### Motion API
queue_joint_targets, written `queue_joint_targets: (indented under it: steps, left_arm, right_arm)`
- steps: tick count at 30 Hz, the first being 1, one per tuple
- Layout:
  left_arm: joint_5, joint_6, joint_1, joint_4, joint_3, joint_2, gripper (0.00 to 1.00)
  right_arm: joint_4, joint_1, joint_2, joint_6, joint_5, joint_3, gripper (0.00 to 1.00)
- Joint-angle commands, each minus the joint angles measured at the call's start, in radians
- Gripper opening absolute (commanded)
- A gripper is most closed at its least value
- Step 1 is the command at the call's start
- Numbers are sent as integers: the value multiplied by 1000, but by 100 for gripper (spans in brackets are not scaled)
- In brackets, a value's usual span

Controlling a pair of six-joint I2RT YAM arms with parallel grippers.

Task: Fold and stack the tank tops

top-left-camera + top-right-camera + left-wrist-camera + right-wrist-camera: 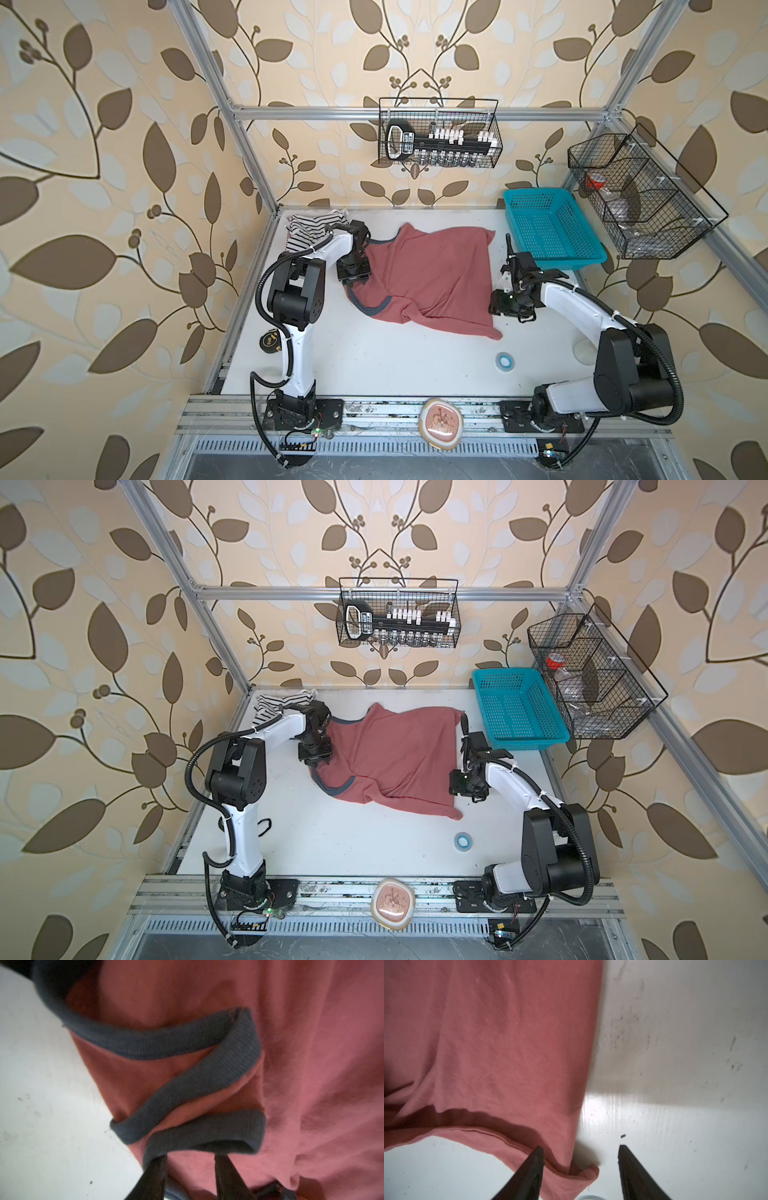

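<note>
A dusty red tank top with grey-blue trim lies spread and creased on the white table in both top views. My left gripper is over the top's left, strap end. Its fingers stand open, with red cloth and a trim loop lying under the tips. My right gripper hovers at the top's right edge. It is open, and the hem corner lies on the table between the fingers. A black-and-white striped tank top sits crumpled in the far left corner, partly behind the left arm.
A teal basket stands at the far right of the table. A blue tape roll lies in front of the red top, a black tape measure at the left edge. Two wire baskets hang on the frame.
</note>
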Motion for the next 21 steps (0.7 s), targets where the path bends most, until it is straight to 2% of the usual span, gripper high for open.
queue_joint_targets:
  steps: [1,5,8,10,13,15,21]
  left_arm:
    - [-88,-9,3,-16,21,13,40]
    - [-55,-7,3,4,20,54,40]
    - [-71,-6,3,-7,23,83,31]
    - [-76,-5,3,-6,11,81,20]
    - [-83,-10,3,7,-14,54,5]
    - [-99,-17,3,9,-23,30,0]
    - [-142,-46,14,4,-60,-86,0]
  right_arm:
    - [10,4,24,-1,-42,-40,59]
    - [38,31,46,7,-80,-81,61]
    - [78,40,79,16,-113,-107,60]
    - [94,41,114,16,-120,-109,51]
    - [108,41,161,16,-121,-100,25]
    - [110,40,179,16,-113,-88,13]
    - [81,9,161,15,-72,-25,4]
